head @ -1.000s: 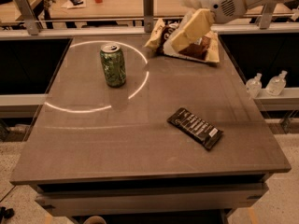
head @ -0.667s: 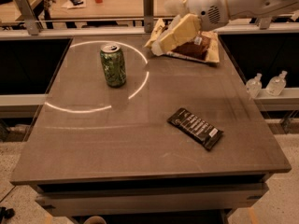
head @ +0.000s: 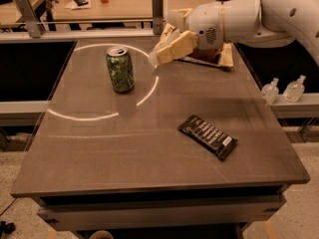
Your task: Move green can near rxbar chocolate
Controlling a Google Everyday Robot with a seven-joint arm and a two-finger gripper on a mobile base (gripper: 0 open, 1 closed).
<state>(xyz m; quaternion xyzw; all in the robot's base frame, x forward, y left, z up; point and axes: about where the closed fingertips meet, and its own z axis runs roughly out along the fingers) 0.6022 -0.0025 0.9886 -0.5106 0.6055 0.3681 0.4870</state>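
— Where's the pincer (head: 161, 49)?
— Over the worktop's (head: 124, 153) far side, fingers apart, holding nothing.
— The green can (head: 120, 69)?
— Upright just left of it, untouched. The rxbar chocolate (head: 207, 136) lies flat, well apart, nearer the camera.

Single view only, set high off the near edge of the grey-brown rectangular table (head: 149, 178). Tilted down, facing the far edge. Near enough for the tabletop to fill most of the frame, with both near corners kept in at lower left and lower right. Cream-coloured pincer (head: 169, 48) at upper centre, over the far part of the table, on the white arm (head: 234, 19) entering from upper right. Light wooden counter (head: 124, 6) across the top edge.
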